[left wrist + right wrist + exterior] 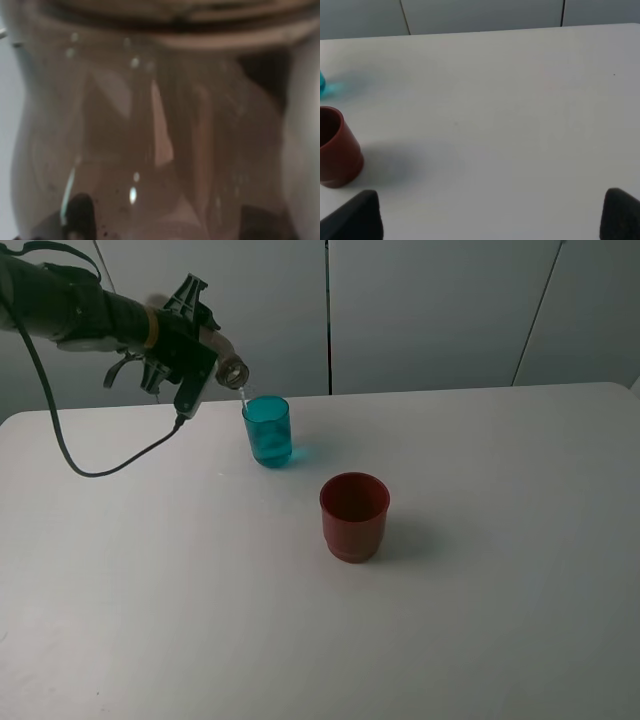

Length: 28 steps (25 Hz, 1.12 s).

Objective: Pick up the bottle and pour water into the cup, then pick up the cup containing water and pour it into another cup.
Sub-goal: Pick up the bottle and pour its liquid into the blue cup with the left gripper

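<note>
**One bottle tipped over the teal cup**

One smoky grey-brown bottle [226,360] is seen in the upper left of the exterior high frame, tilted steeply so that its uncapped, threaded mouth points down and to the right. A thin pale stream of water [243,397] is seen between that mouth and the rim of the teal cup [268,430] just below it. In the left wrist view the bottle [160,130] fills the frame as a blurred, translucent brown wall with bright glints.

The bottle's body is clamped in the left gripper [188,348], whose jaws are closed tight on it. A black cable [75,455] hangs from that arm in a loop above the white table [500,620].

The teal cup stands upright, translucent, left of centre. The red cup [354,517], opaque and wider, with a stepped base, stands upright near it, lower and to the right, apart from it.

The right gripper [485,215] is spread wide with nothing between its jaws; the red cup [335,150] is seen at the left edge of that view.
</note>
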Each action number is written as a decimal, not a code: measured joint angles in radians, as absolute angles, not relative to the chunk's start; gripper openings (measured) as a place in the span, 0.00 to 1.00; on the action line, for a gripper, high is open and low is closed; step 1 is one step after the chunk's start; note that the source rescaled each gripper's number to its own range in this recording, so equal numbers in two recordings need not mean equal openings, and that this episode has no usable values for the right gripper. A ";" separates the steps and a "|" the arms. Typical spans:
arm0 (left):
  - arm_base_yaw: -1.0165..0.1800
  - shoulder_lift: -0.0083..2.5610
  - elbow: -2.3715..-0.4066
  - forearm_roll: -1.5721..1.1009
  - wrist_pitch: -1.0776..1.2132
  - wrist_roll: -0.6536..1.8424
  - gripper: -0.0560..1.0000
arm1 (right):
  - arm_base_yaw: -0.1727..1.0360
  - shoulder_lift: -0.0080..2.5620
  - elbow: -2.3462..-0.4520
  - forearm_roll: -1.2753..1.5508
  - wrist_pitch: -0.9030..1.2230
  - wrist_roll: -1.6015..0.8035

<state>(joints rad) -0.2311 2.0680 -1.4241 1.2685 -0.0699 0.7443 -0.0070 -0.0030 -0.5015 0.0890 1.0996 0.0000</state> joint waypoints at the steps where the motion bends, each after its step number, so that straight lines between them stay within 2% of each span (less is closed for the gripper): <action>1: -0.231 2.070 -1.435 1.269 -0.070 0.744 0.07 | -0.007 -0.003 -0.501 0.089 1.100 0.000; 28: -0.229 2.080 -1.467 1.329 -0.122 0.759 0.07 | -0.007 -0.003 -0.501 0.089 1.100 0.000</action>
